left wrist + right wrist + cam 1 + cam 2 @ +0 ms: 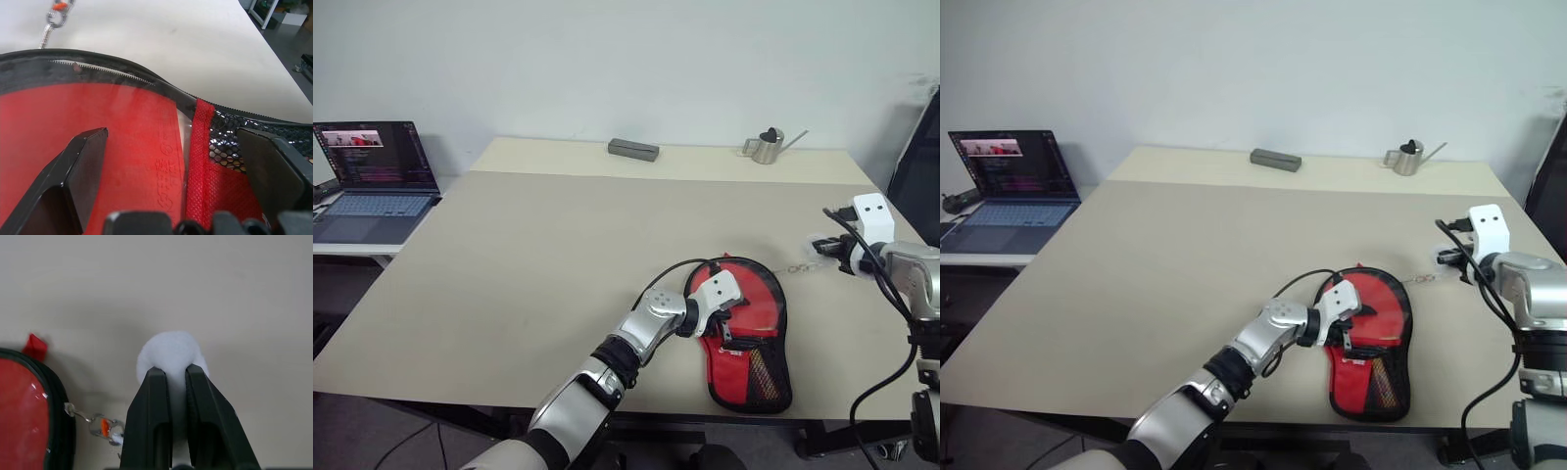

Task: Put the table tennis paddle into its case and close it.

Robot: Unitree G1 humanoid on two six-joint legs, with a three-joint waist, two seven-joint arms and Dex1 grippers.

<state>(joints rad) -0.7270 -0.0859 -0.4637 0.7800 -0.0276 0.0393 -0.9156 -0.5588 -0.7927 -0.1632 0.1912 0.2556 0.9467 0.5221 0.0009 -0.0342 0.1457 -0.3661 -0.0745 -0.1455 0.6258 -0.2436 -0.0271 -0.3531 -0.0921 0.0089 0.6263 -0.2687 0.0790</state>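
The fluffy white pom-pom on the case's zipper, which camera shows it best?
The right wrist view: the fluffy white pom-pom sits centred against the beige table, pinched by the right gripper, shut on it. The two eye views show it as a small pale spot at that gripper. The left wrist view shows the metal chain instead.

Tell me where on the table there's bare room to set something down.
The table is bare between the laptop side and the case, and from the case back to the grey block and watering can. Crowded: the near right, with case, left gripper, right gripper and pom-pom.
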